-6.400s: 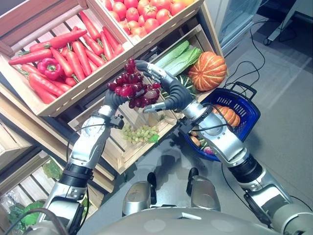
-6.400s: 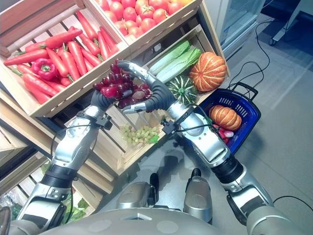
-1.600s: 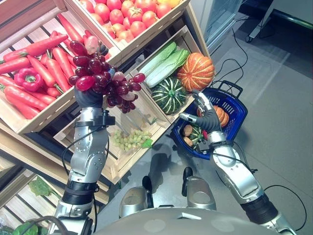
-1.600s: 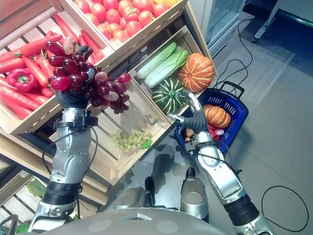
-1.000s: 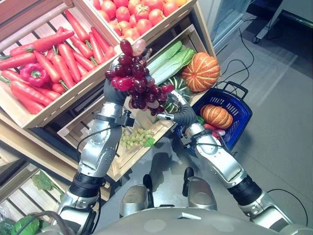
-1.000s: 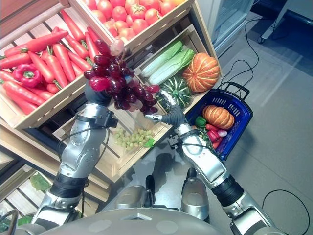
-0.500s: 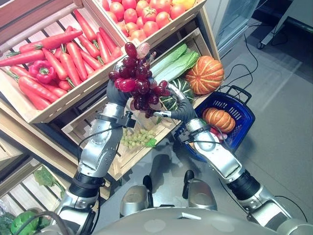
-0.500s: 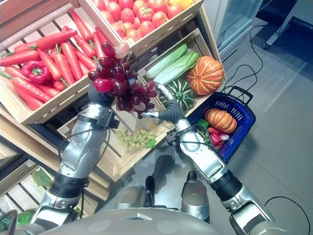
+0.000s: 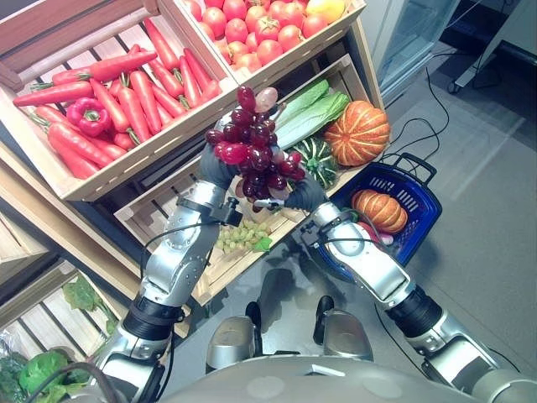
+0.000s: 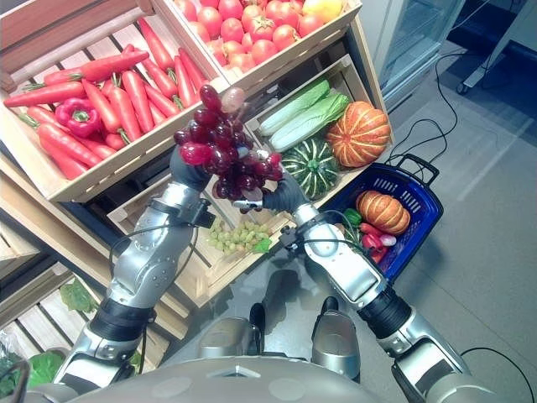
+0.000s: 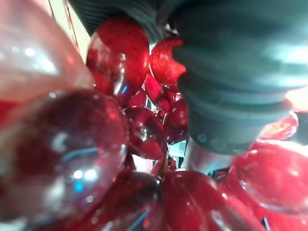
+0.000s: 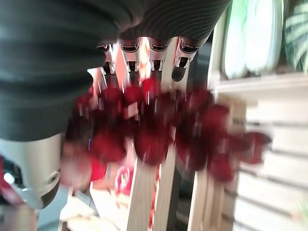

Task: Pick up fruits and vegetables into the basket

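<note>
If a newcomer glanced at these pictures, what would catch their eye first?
First, the big bunch of red grapes held aloft by the left hand, with the right hand reaching up beside it. Behind lie crates of carrots and tomatoes; an orange pumpkin sits above the blue basket on the floor.

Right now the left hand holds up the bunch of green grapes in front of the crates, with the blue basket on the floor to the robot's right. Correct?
Not quite: the held bunch in the left hand is red, as the left eye view shows. The green grapes lie in the lower crate. The blue basket is placed as said.
</note>
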